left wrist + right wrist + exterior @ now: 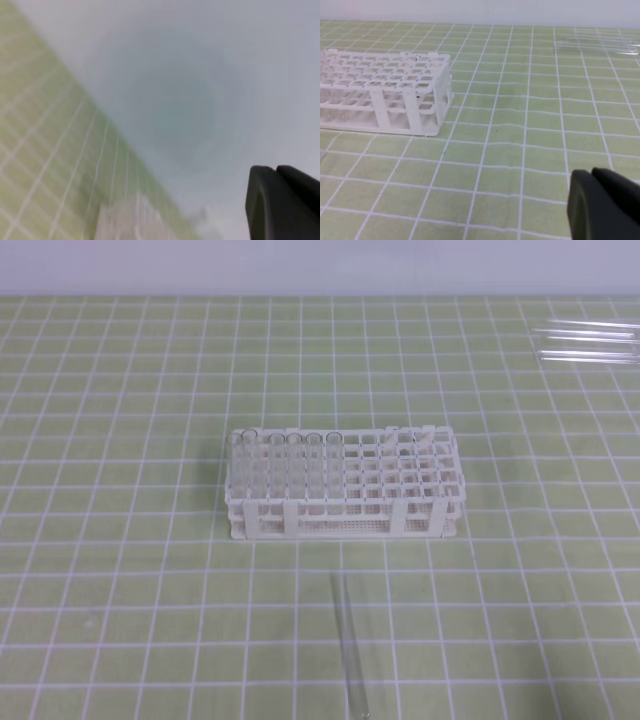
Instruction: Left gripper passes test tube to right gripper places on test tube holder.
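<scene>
Test tube [348, 645] lies on table [120, 620] just in front of test tube holder [345, 485], untouched. Left hand [280, 200] & right hand [602, 202] both closed, empty. Open left hand first, grip tube mid-length.

High frontal overview — two low wrist views, rack [343, 485] shared.

Green gridded mat, spare tubes, pale wall.

A green mat [120, 570] ruled with white grid lines covers the work surface. Several clear glass tubes [590, 343] lie side by side, flat, at the mat's far right edge, well apart from all else. A plain pale wall [320, 265] runs behind the mat.
</scene>
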